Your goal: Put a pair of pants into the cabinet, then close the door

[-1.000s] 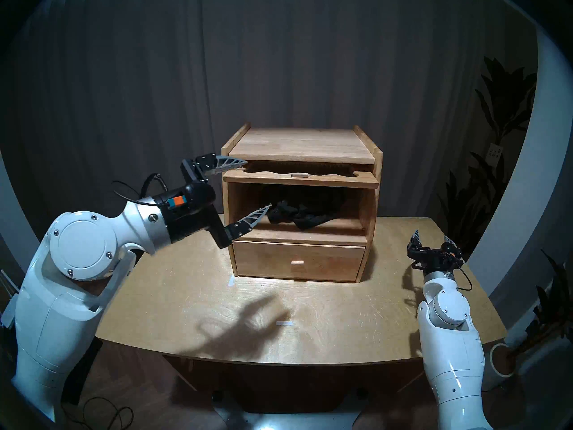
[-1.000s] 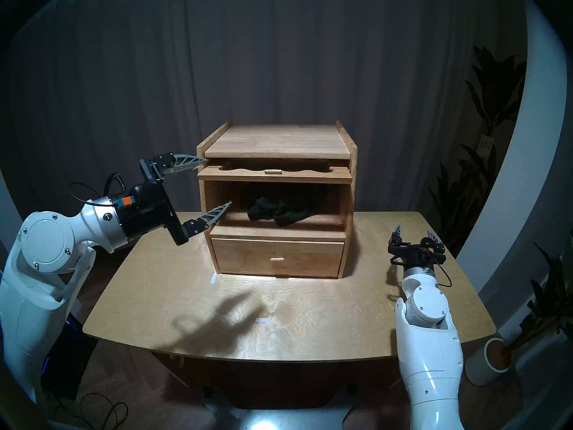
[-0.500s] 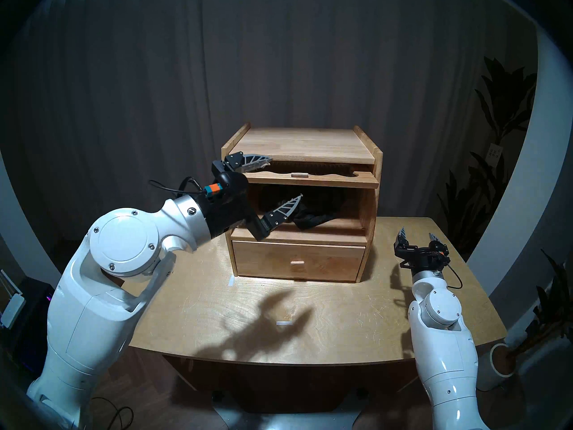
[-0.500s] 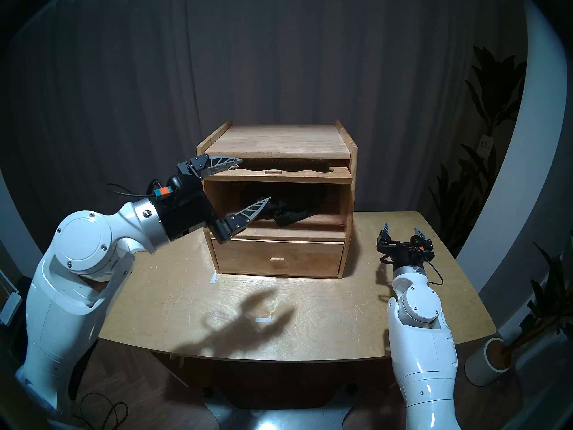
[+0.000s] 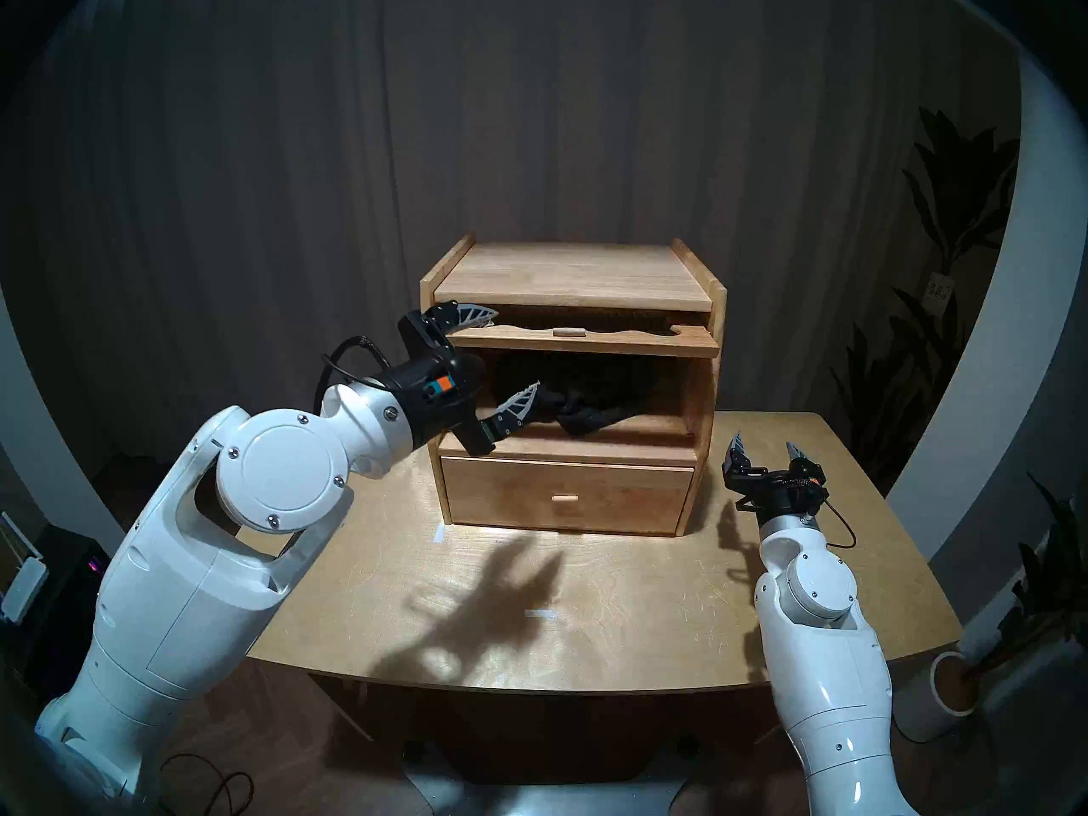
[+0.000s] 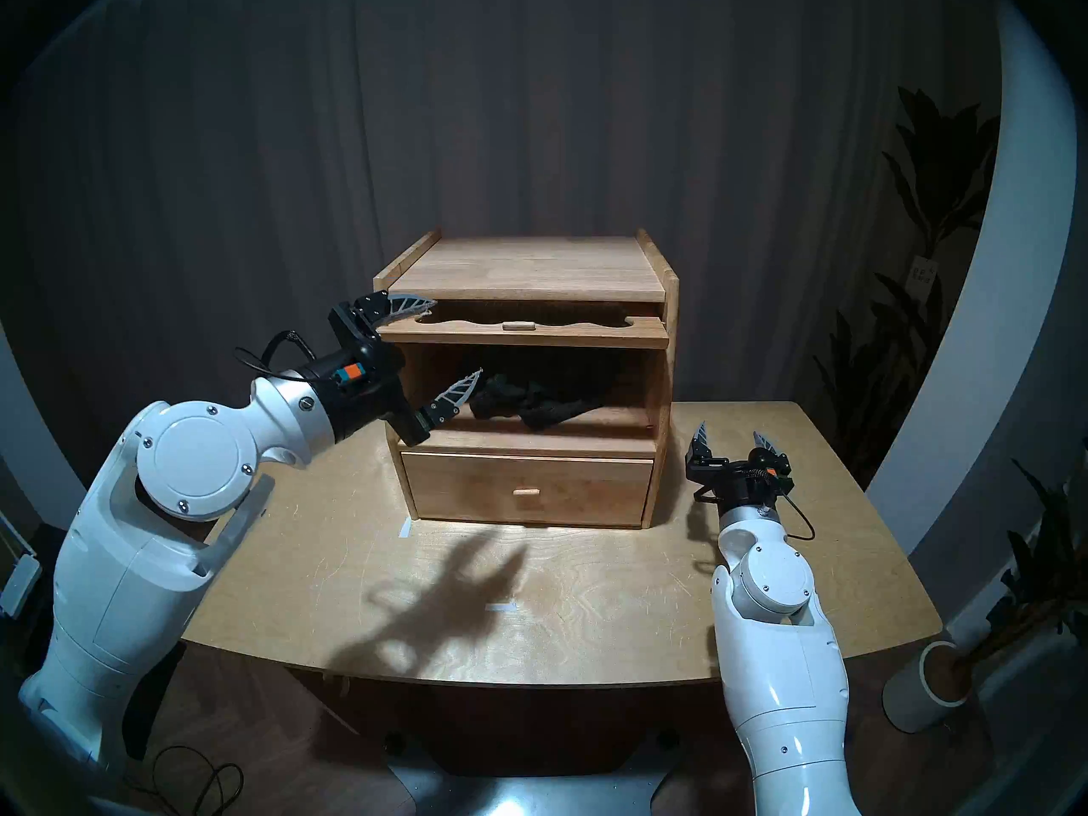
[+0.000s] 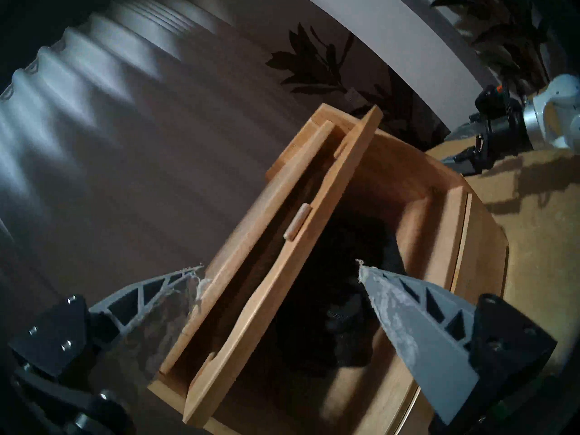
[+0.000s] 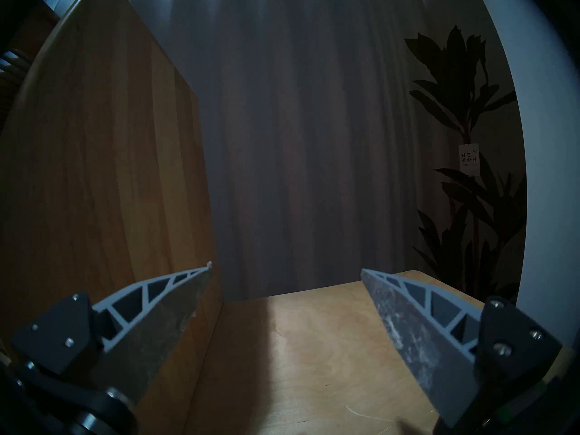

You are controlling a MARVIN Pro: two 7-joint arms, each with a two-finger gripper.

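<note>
Rear of the pair of pants (image 5: 589, 411) is lost in compartment shadow beyond the left gripper (image 5: 518, 352) lower finger; contact between that fingertip and the fabric cannot be determined; wrist view is motion-blurred

L wrist cam: light-wood boxy cabinet (image 7: 477, 236) seen tilted, flap door up.
Wavy-edged light-wood door panel (image 7: 282, 286) w/ small wooden knob (image 7: 297, 221) lies level atop the opening; dark crumpled fabric pants (image 7: 348, 315) inside. Left gripper (image 7: 279, 265) jaws wide, one grey ribbed finger (image 7: 417, 318) by the pants, other outside the cabinet.
</note>
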